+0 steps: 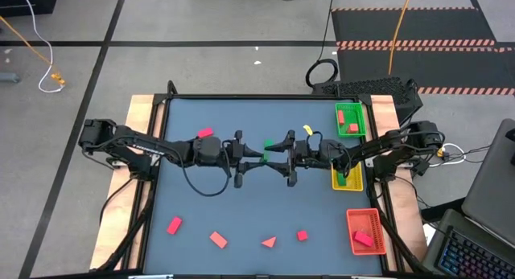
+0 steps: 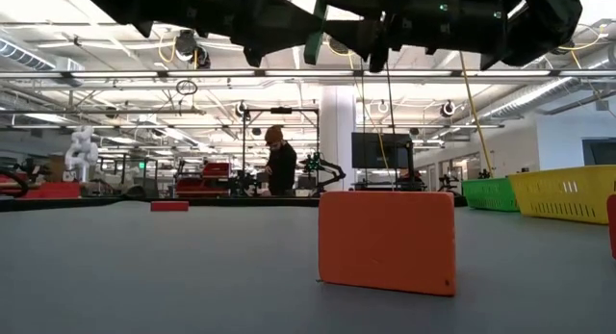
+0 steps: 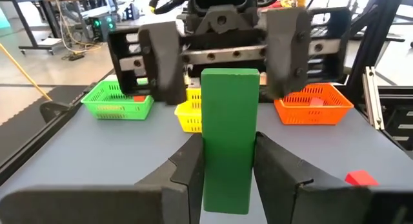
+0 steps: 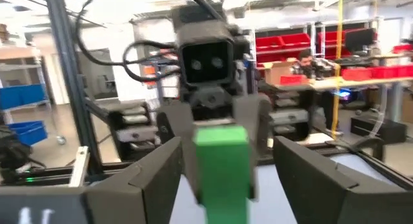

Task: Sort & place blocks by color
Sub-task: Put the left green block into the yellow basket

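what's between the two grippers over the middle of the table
A green rectangular block spans the gap. The left gripper clamps one end, and the right gripper has its fingers on either side of the other end, clearest in both wrist views.

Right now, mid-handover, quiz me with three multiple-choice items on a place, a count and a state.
1. Where is the green block?
A. In the green tray
B. In the air between the two grippers
C. Lying on the table

2. How many trays stand along the table's right side?
A. One
B. Two
C. Three

3. How does the left gripper stand?
A. Shut on the green block
B. Open and empty
C. Shut on a red block

Answers:
1 B: the green block is up off the table, between the left gripper and the right gripper, whose fingers flank it with gaps.
2 C: the green tray, the yellow tray and the red tray show from above.
3 A: in the left wrist view its fingers press both sides of the block.
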You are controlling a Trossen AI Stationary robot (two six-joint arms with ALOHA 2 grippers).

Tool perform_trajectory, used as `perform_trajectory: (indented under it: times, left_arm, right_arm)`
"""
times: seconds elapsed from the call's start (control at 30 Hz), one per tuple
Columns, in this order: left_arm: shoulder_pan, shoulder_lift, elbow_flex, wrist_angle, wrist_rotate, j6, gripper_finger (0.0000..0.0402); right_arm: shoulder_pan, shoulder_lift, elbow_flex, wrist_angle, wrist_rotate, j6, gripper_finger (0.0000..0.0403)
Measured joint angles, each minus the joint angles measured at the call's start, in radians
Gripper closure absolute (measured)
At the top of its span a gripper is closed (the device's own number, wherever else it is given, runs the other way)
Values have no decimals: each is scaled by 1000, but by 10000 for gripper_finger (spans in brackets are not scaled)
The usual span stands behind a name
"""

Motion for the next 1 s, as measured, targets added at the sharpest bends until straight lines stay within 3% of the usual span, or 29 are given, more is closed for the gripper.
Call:
perform_trajectory:
  times: [0.5,0.77,1.0]
  left_arm:
    - [0,0,0,0,0,-10,291]
    - [-1,0,0,0,0,-16,291]
    - [-1,-3,-3,-17,-2,-17,291]
  right_arm:
    - [8,0,5,-13,-23,-17,234]
    - [8,0,5,-13,-17,-28,307]
    - [17,69,55,-2,-16,-27,303]
